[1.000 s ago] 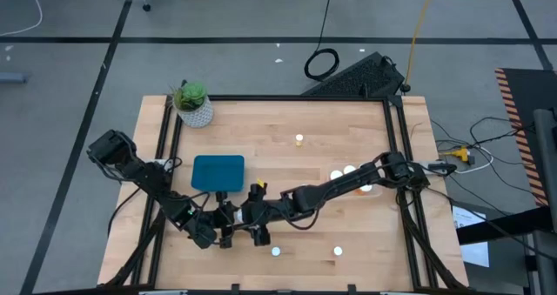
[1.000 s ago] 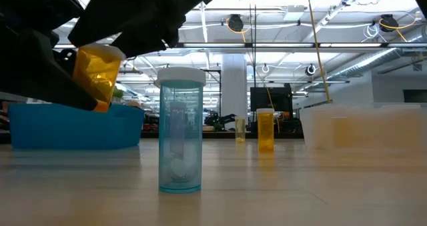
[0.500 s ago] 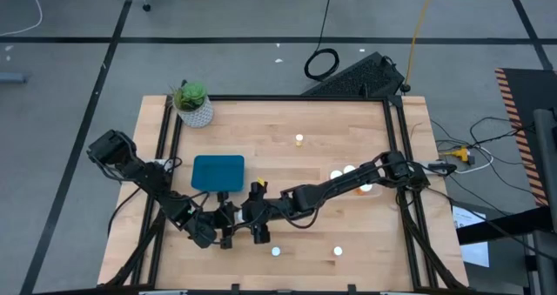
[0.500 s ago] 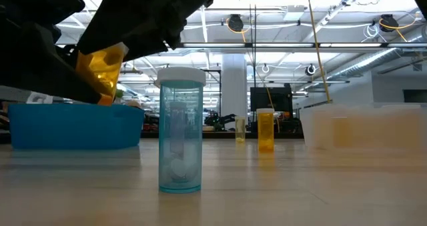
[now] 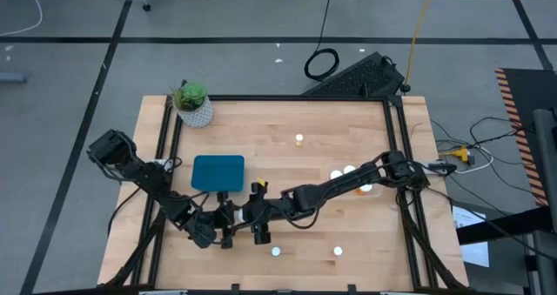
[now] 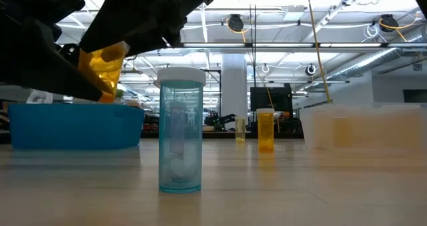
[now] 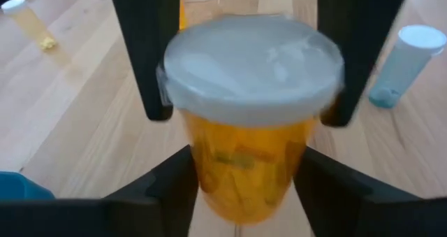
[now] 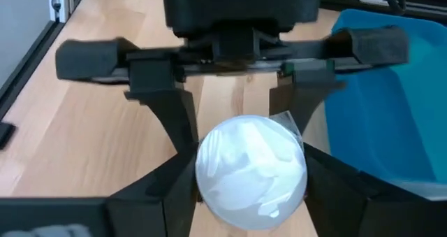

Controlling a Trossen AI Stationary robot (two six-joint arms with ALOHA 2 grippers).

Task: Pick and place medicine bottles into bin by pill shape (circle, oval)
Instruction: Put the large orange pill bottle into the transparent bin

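Toward the back left corner of the table [image 5: 348, 217] stood a potted plant [image 5: 191, 103], and nearer the front a blue bin [image 5: 198, 161]. Just in front of that bin, near the table's front edge and left of its middle, the two arms met head-on. The left claw [image 7: 244, 156] was closed around the body of an amber bottle [image 6: 100, 69] with a white cap, held in the air and tilted. The right claw [image 8: 248, 160] faced it with its fingers pressed against the sides of the cap, so both appeared to be gripping the same bottle. Which one carried the weight could not be told. To the right a blue-tinted bottle [image 6: 180, 139] stood upright close by. Farther right were more small bottles [image 5: 298, 139] and a clear bin [image 6: 363, 129] near the right edge. The likely risk was a fumbled handover. If one claw let go before the other held firmly, the bottle could drop, roll along the table or knock over the blue-tinted bottle. If both pulled at once, the smooth round cap could twist out of the grip. Compared with a second earlier, the amber bottle sat slightly higher and leaned further over in the low view. The arms had barely shifted in the high view.
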